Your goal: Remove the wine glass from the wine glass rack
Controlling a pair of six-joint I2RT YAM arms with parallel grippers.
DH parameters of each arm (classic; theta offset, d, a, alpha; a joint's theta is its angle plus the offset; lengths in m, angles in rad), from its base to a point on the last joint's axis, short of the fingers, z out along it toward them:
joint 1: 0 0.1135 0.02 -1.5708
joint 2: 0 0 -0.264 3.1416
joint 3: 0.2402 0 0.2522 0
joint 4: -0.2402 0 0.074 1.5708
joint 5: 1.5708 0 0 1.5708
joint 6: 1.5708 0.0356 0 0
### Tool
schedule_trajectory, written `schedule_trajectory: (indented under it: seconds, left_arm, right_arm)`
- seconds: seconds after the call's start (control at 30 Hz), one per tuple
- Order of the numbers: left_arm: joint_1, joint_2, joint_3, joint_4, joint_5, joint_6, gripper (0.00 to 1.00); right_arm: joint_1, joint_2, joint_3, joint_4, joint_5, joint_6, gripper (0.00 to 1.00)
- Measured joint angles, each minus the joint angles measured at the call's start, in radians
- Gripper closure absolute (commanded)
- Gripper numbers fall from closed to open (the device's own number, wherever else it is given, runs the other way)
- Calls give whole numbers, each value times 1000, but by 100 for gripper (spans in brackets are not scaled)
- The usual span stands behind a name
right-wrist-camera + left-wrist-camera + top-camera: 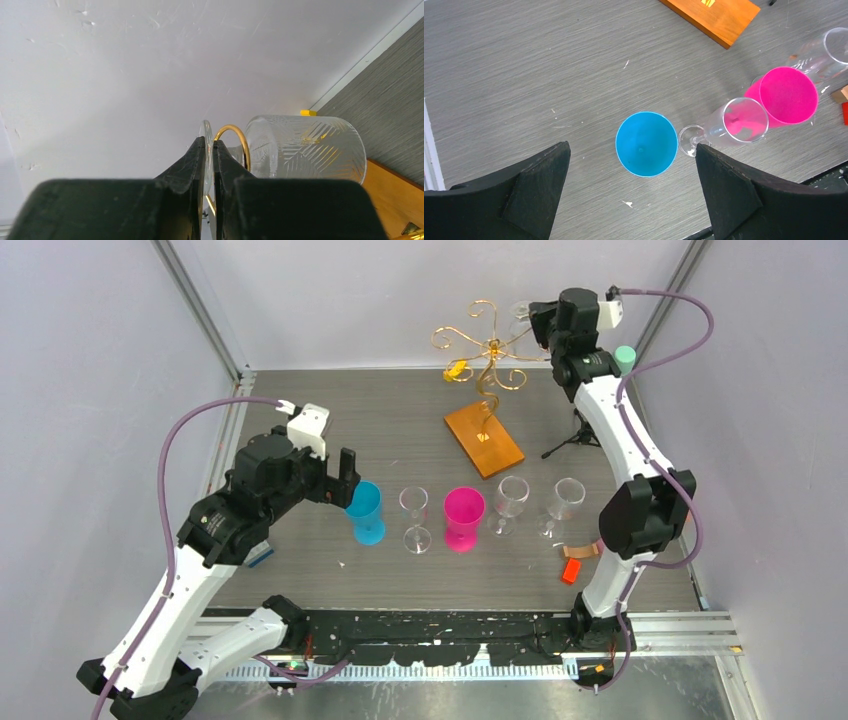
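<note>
The gold wire wine glass rack [487,370] stands on its orange-brown wooden base [484,440] at the back of the table. A clear patterned wine glass [305,147] hangs upside down from a curled arm [235,131] at the rack's upper right. My right gripper [209,145] is high up at that arm, shut on the thin foot of this glass; from above it shows beside the rack [535,325]. My left gripper [632,146] hovers open and holds nothing, above a blue cup [646,144] at the front left.
A row stands in front of the rack: blue cup [367,512], clear glass [415,520], pink cup [463,518], two more clear glasses [510,502] [565,502]. A small orange block [572,570] lies near the right arm. A black tripod [578,435] stands right of the base.
</note>
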Motion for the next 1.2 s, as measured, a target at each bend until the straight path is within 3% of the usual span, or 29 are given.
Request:
schedule_trajectory:
  seconds: [1.2]
  left_arm:
    - [0, 1, -2, 12, 17, -16, 0]
  right_arm:
    - [-76, -16, -8, -17, 29, 70, 99]
